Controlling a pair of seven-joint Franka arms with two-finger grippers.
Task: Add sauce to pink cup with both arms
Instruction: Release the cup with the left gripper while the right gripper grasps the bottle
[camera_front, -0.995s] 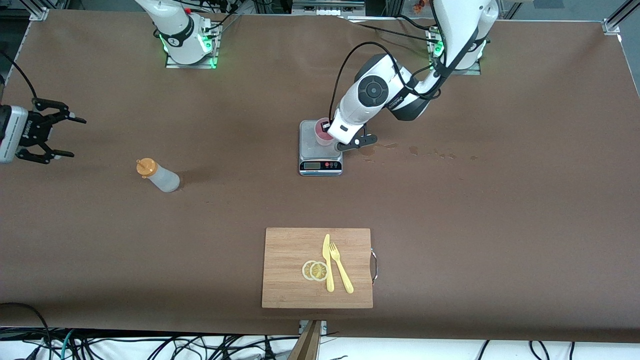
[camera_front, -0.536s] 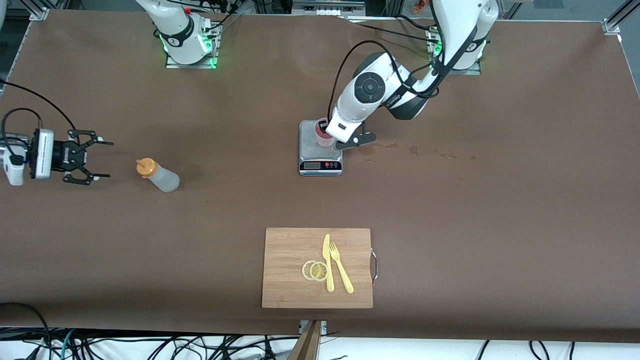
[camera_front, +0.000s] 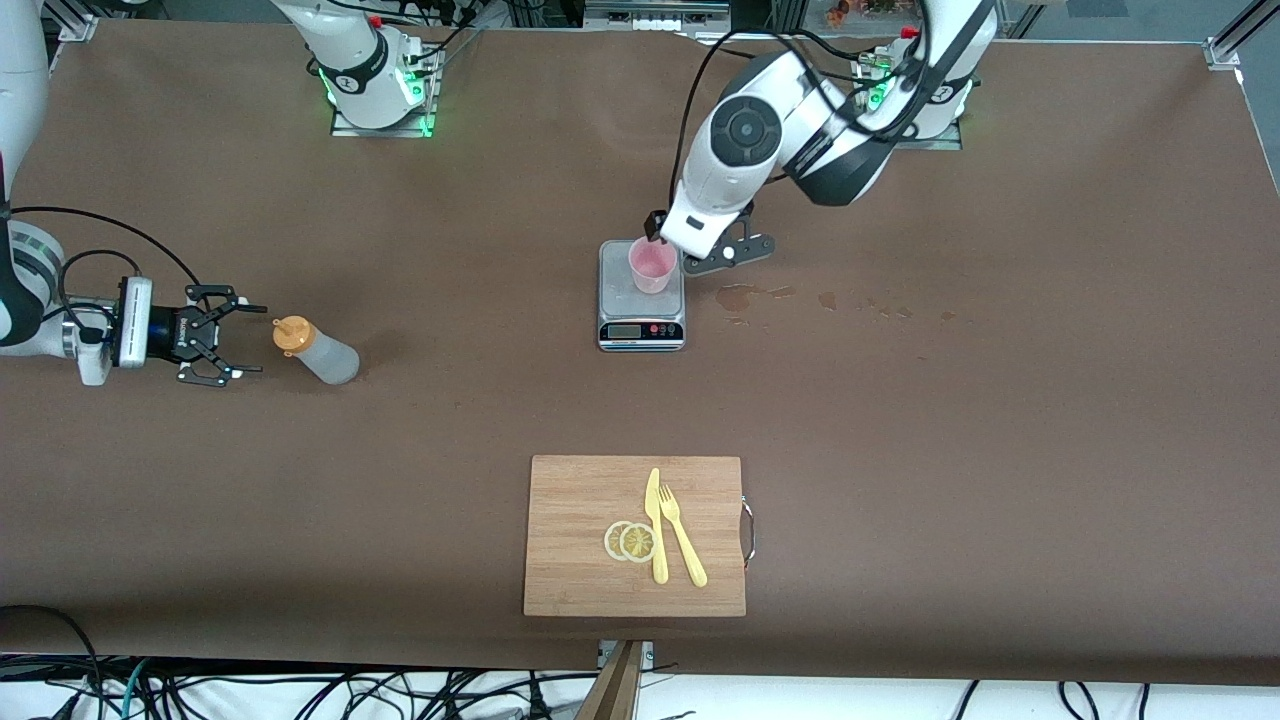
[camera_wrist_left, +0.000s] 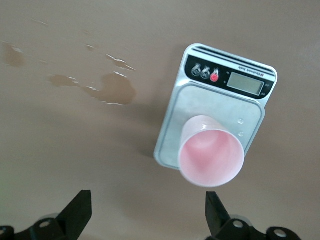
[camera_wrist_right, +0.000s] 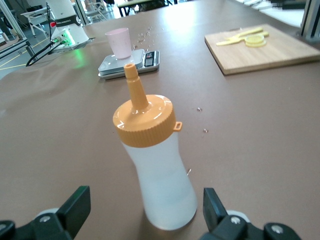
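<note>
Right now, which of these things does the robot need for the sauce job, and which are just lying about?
Needed: sauce bottle, pink cup on the scale, right pincer open beside the bottle, left pincer open above the cup.
Lying about: cutting board, knife, fork, lemon slices, spill stains.

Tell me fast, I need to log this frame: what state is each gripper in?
Left gripper: open, holding nothing, above the pink cup on the scale.
Right gripper: open, empty, fingers just short of the sauce.

Orange-capped sauce (camera_front: 316, 350) stands on table; pink cup (camera_front: 651, 265) on scale (camera_front: 641, 318).
</note>
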